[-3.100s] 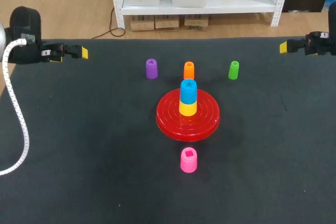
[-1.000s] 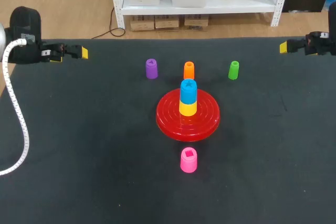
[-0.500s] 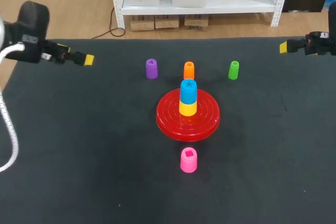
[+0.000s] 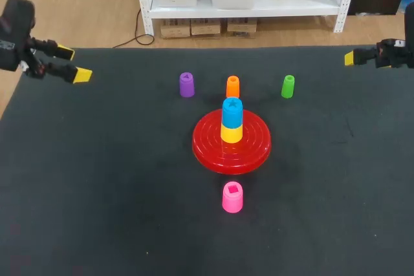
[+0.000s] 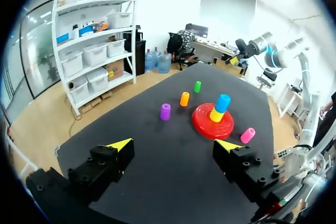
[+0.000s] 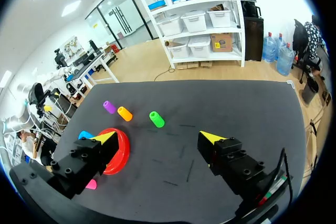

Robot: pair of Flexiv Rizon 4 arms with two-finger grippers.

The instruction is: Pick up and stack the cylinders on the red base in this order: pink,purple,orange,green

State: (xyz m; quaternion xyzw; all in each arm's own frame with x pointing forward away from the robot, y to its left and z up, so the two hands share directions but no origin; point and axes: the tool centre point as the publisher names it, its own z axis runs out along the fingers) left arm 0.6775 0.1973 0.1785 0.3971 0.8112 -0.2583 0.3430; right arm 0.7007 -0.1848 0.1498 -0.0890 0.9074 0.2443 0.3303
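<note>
The red base lies mid-table, a blue cylinder stacked on a yellow cylinder at its centre. The pink cylinder stands upright on its near side — the purple cylinder, orange cylinder and green cylinder stand upright in a row on its far side, left to right.

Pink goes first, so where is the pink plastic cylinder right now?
Head view: the pink plastic cylinder stands mid-table, just nearer the camera than the round red base, apart from it.

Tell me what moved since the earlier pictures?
The left end effector drew back toward the left edge of the black table and turned, so its two yellow tips show apart. Nothing was grabbed or let go. The right end effector, round red plastic base, blue plastic cylinder on yellow plastic cylinder, and pink plastic cylinder, purple plastic cylinder, orange plastic cylinder, green plastic cylinder stayed put.
</note>
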